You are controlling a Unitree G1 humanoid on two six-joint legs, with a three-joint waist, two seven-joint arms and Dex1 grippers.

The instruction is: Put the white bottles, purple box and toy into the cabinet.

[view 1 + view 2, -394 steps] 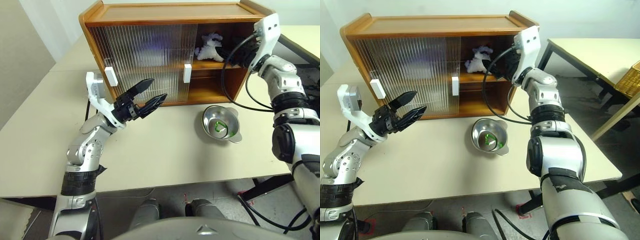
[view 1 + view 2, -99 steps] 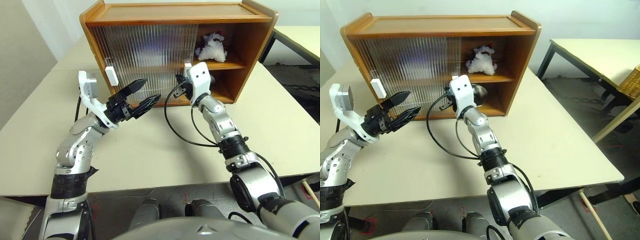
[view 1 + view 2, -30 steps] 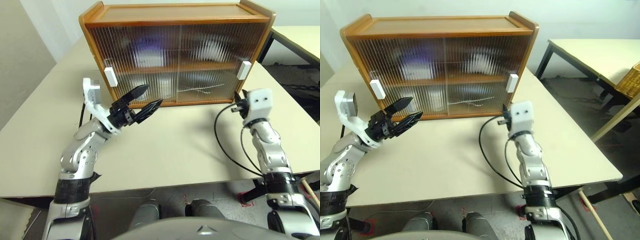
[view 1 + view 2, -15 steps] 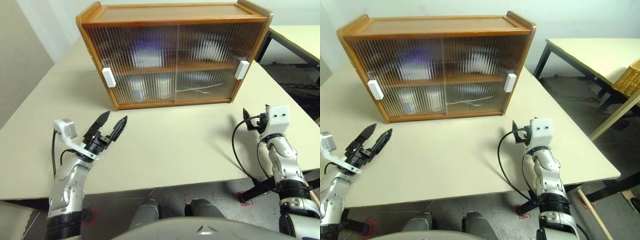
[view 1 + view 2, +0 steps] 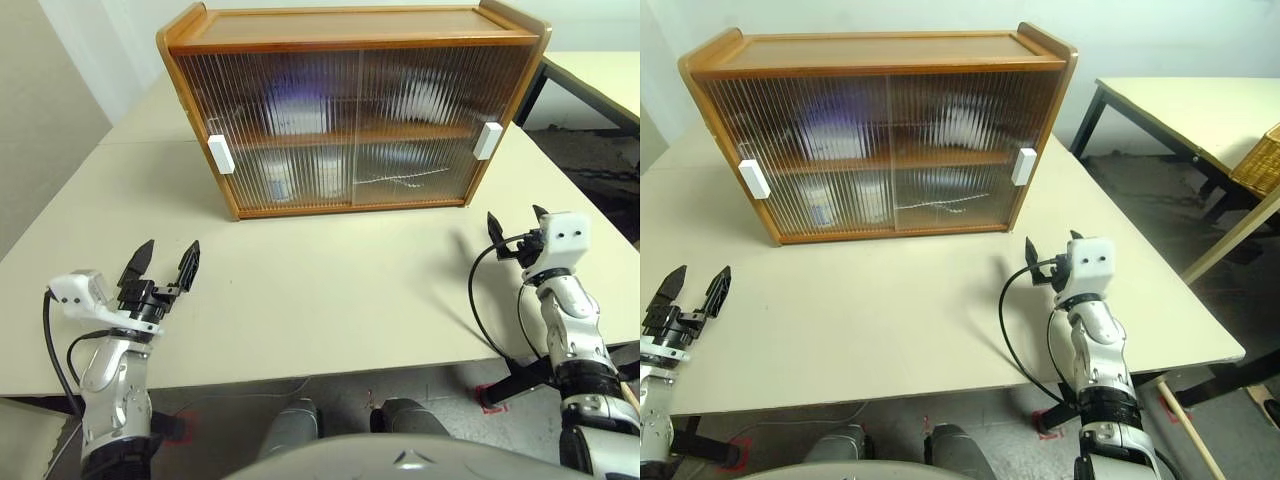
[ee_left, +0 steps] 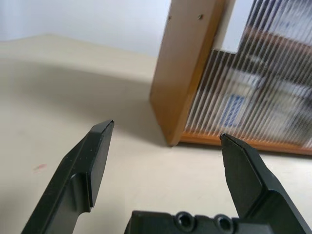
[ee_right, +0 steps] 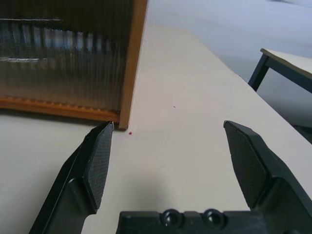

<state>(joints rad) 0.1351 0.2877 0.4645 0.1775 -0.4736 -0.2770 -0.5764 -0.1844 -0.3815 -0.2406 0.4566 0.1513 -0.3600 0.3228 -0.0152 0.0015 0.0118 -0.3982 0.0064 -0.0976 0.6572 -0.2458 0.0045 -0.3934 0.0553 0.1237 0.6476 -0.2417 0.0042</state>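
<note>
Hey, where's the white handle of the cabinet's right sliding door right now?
In the left eye view, the right door's white handle sits at the cabinet's right edge, about level with the middle shelf, beyond the right gripper.

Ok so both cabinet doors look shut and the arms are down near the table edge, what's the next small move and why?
Probably none beyond resting the arms. The cabinet has both ribbed doors slid shut, with blurred shapes of items behind them. The left gripper and right gripper are open, hold nothing and sit apart from the cabinet over the table, so the job looks finished.
</note>
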